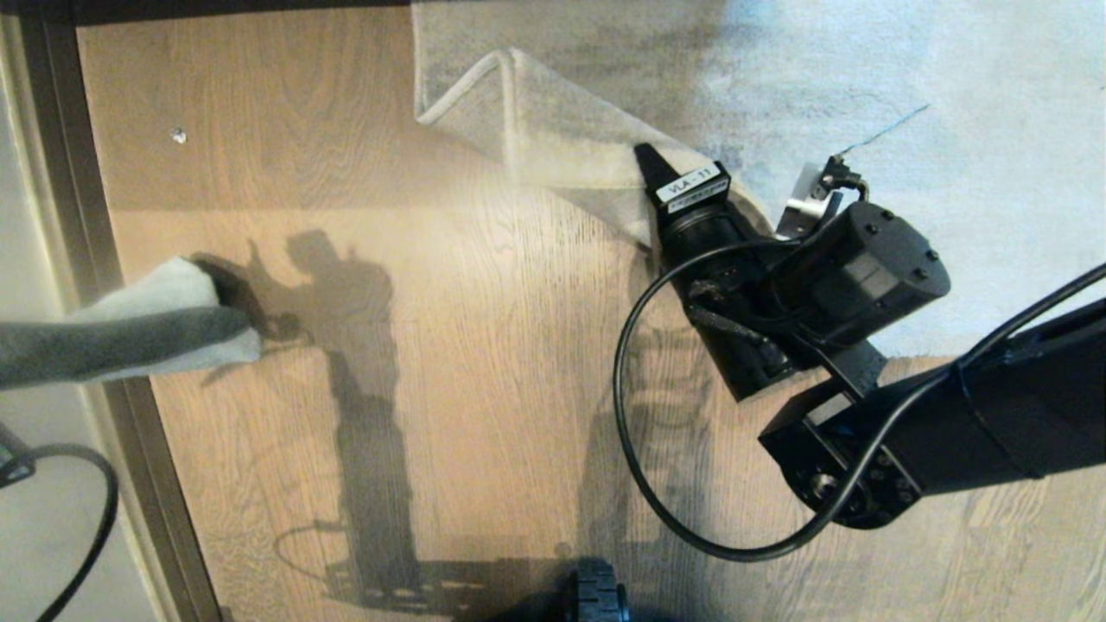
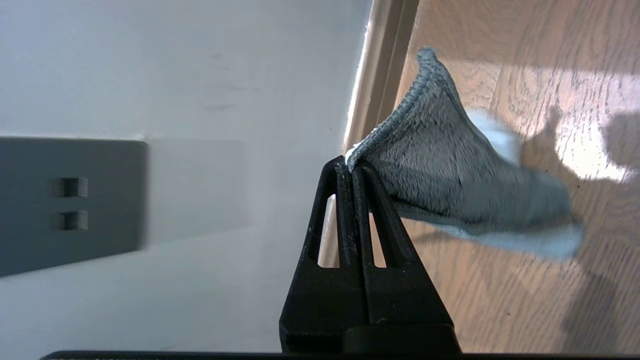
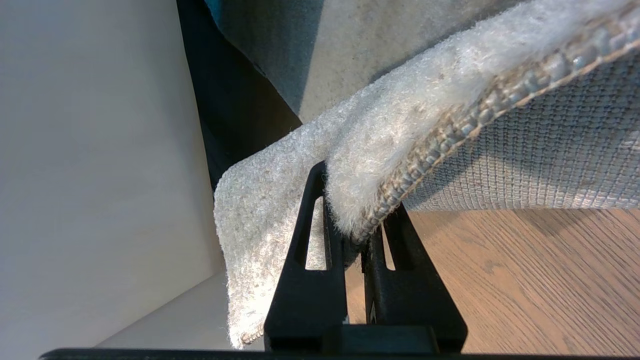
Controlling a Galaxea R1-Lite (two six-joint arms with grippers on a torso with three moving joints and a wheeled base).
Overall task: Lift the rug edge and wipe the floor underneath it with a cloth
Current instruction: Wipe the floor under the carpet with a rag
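Note:
The pale rug (image 1: 864,112) lies at the far right of the brown wood floor (image 1: 449,345). Its rug edge (image 1: 536,130) is lifted and folded back at the corner. My right gripper (image 1: 650,164) is shut on that border; in the right wrist view the gripper (image 3: 352,200) pinches the bound rug edge (image 3: 425,160), with the woven backing and bare floor (image 3: 525,280) below it. The cloth (image 1: 138,328), dark grey and off-white, hangs over the floor at the left. My left gripper (image 2: 350,162) is shut on a corner of the cloth (image 2: 450,170) and is outside the head view.
A dark baseboard strip (image 1: 86,216) and a pale wall (image 1: 34,484) run along the left. A grey outlet plate (image 2: 70,205) sits on the wall. A small white speck (image 1: 179,135) lies on the floor. The right arm's black cable (image 1: 631,415) loops over the floor.

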